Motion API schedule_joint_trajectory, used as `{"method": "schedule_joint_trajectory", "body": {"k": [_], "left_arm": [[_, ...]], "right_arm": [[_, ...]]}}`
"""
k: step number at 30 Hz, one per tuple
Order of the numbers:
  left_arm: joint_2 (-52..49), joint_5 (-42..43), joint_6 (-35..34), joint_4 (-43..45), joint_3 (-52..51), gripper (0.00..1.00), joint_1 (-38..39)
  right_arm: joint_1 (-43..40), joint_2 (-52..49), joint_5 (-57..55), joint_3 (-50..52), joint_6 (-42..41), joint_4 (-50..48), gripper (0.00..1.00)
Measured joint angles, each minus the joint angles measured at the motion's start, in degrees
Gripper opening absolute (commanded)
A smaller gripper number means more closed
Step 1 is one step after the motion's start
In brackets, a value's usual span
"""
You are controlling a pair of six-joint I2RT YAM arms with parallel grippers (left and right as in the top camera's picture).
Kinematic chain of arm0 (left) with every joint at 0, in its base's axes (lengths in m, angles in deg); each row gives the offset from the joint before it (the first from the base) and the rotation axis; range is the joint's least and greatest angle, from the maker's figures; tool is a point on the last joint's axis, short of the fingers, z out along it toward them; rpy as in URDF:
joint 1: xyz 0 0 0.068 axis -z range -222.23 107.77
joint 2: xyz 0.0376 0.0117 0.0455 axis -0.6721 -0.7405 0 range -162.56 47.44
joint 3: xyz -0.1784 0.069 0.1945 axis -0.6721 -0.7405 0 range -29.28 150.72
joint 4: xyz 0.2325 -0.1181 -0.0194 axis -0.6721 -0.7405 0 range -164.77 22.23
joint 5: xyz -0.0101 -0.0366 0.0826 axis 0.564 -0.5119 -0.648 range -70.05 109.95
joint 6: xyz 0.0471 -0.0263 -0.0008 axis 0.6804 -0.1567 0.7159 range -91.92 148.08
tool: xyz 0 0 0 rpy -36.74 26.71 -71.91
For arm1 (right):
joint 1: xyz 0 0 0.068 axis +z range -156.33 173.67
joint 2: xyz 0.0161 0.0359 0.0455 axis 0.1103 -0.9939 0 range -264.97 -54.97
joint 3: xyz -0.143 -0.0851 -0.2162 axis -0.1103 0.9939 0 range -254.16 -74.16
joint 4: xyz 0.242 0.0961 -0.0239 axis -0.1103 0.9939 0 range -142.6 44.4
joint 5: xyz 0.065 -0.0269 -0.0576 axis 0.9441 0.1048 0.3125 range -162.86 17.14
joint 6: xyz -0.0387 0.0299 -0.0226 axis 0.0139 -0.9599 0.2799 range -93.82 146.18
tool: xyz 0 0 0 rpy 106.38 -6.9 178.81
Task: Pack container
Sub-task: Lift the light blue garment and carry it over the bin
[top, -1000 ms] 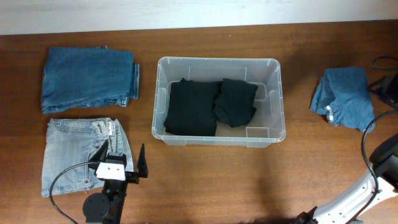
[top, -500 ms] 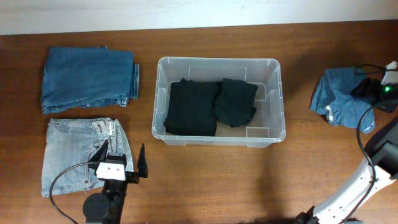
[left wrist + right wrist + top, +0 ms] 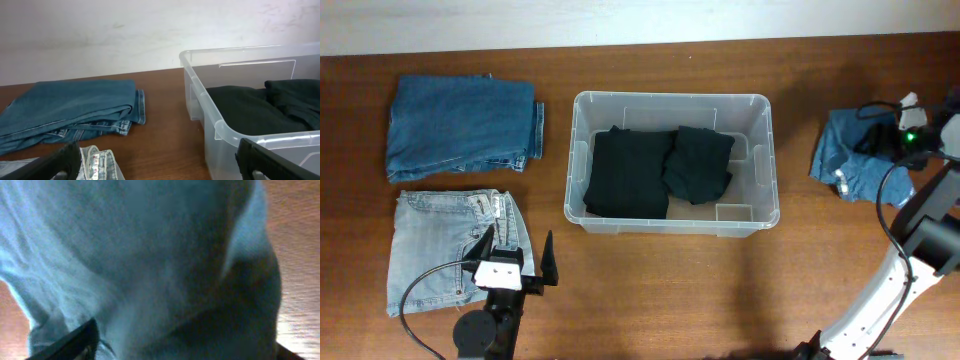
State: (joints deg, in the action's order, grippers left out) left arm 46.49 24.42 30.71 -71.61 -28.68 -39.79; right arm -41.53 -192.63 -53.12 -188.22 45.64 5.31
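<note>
Packing bin: container (image 3: 575,160), clear plastic, open top, sits at ctr of table (image 3: 650,290), long side running L-R.
Bin contents: 2 folded black items. The big black garment (image 3: 625,175) covers the L-ctr floor. The small black garment (image 3: 700,162) lies just R of it and overlaps its edge. A strip of floor at the R end is bare.
L gripper: (image 3: 518,242) wide open, nothing btwn fingers. It is raised at the near-L of the table, front-L of the bin and apart from it, over the R edge of the light jeans (image 3: 445,250). In the wrist view the container wall (image 3: 200,95) is ahead to the R.
R gripper: (image 3: 905,130) at the far R, over the R side of the blue garment (image 3: 850,150), well apart from the bin. In the wrist view the cloth fills the frame and one finger (image 3: 75,340) shows low-L. The jaws look apart, but can't tell if they pinch the cloth or only press on it.
Dark denim: dark jeans (image 3: 460,125), folded, far-L corner, behind the light jeans w/ a gap btwn them.
Blue garment state: crumpled, not folded flat.
</note>
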Motion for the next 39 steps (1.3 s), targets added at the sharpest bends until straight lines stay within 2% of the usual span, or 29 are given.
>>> {"method": "schedule_joint_trajectory", "body": {"k": [1,2,3,5,7,10,13,16,20,23,26,29,33,35,39], "left_arm": [[0.00,0.00,0.00,-0.02,0.00,1.00,0.00],[0.00,0.00,0.00,-0.02,0.00,0.99,0.00],[0.00,0.00,0.00,-0.02,0.00,1.00,0.00],[0.00,0.00,0.00,0.00,0.00,0.99,0.00],[0.00,0.00,0.00,-0.02,0.00,0.99,0.00],[0.00,0.00,0.00,0.00,0.00,1.00,0.00],[0.00,0.00,0.00,-0.02,0.00,0.99,0.00],[0.00,0.00,0.00,0.00,0.00,0.99,0.00],[-0.02,0.00,0.00,-0.02,0.00,0.99,0.00],[0.00,0.00,0.00,0.00,0.00,0.99,0.00],[0.00,0.00,0.00,-0.02,0.00,0.99,0.00],[0.00,0.00,0.00,-0.02,0.00,0.99,0.00],[0.00,0.00,0.00,0.00,0.00,0.99,0.00],[0.00,0.00,0.00,0.00,0.00,0.99,0.00],[0.00,0.00,0.00,-0.02,0.00,0.99,0.00]], "right_arm": [[0.15,0.00,0.04,0.00,0.17,0.17,0.50],[0.22,0.00,0.04,0.00,0.22,0.37,0.48],[0.20,0.00,0.07,0.00,0.42,0.57,0.35],[-0.02,0.00,0.50,0.00,0.24,0.83,0.22],[-0.37,0.00,2.56,0.00,-0.04,1.20,0.11],[-1.18,0.00,11.34,0.00,-0.13,2.34,0.05],[-2.19,0.00,28.81,-1.27,-0.63,5.90,0.04],[-2.45,0.11,41.70,-4.50,-1.05,11.61,0.04],[-2.45,2.47,49.27,-9.55,0.52,24.35,0.04],[-2.45,7.28,51.15,-12.61,1.86,31.32,0.04],[-2.49,16.46,52.63,-15.80,2.67,37.07,0.04],[-2.49,25.35,53.00,-16.48,1.18,39.04,0.04],[-1.88,37.38,52.24,-17.31,-4.22,39.06,0.04],[0.83,44.33,47.25,-17.40,-9.18,39.06,0.04],[7.82,49.31,37.86,-17.40,-15.26,39.08,0.04]]}}
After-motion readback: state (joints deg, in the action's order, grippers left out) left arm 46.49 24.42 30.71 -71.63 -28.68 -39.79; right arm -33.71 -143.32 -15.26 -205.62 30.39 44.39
